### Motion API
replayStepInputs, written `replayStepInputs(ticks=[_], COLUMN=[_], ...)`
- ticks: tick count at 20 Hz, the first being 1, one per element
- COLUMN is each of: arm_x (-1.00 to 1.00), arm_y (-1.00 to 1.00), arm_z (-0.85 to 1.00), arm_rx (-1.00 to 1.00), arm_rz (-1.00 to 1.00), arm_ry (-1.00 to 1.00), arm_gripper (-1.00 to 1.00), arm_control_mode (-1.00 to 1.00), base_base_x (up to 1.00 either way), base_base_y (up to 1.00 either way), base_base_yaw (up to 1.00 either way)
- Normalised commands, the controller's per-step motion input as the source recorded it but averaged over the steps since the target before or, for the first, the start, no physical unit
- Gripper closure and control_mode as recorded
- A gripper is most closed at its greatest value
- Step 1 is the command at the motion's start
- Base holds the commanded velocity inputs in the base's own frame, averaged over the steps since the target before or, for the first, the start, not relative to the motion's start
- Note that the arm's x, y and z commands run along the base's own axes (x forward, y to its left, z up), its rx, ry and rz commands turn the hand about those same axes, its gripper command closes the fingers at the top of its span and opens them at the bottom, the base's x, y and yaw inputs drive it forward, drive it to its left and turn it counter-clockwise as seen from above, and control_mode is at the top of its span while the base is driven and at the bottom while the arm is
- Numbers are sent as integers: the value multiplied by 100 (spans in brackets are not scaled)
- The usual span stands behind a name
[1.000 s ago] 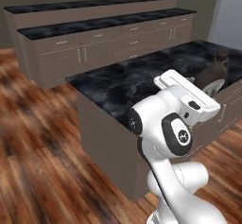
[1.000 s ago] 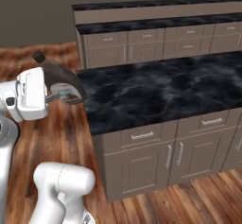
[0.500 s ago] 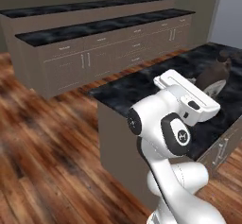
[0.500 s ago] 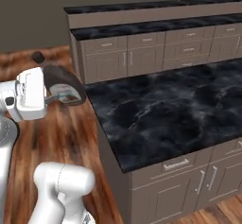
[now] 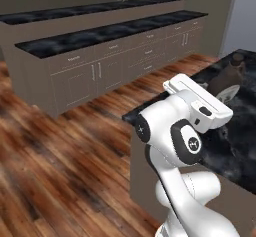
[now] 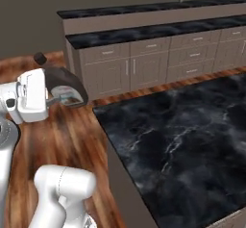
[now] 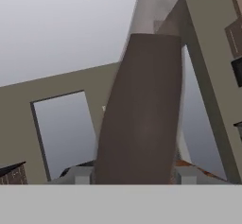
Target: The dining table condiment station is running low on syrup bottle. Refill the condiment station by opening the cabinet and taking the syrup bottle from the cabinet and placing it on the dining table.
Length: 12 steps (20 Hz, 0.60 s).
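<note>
One syrup bottle [image 6: 65, 85], one raised bar [image 5: 90, 8], two counters.

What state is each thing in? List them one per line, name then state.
syrup bottle: held off any surface, tilted, cap on.
gripper: jaws closed on the syrup bottle, one on each side of its body.
base cabinets: doors and drawers all shut.
dining table: bottle not yet set on its marble top.

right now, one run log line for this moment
phase: carrying | gripper: shut on syrup bottle | bottle: tilted, off the dining table | placed: not yet
</note>
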Motion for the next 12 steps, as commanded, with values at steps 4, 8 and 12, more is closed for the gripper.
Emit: replayStepInputs(ticks=[4,8,12], arm_x=[0,0,0], arm_y=[0,0,0], arm_z=[0,0,0], arm_rx=[0,0,0], arm_rz=[0,0,0], arm_ry=[0,0,0], arm_gripper=[100,100,100], arm_control_mode=[100,100,100], base_base_x=[67,68,64], base_base_y=[100,100,100], base_base_yaw=[-15,-14,-13])
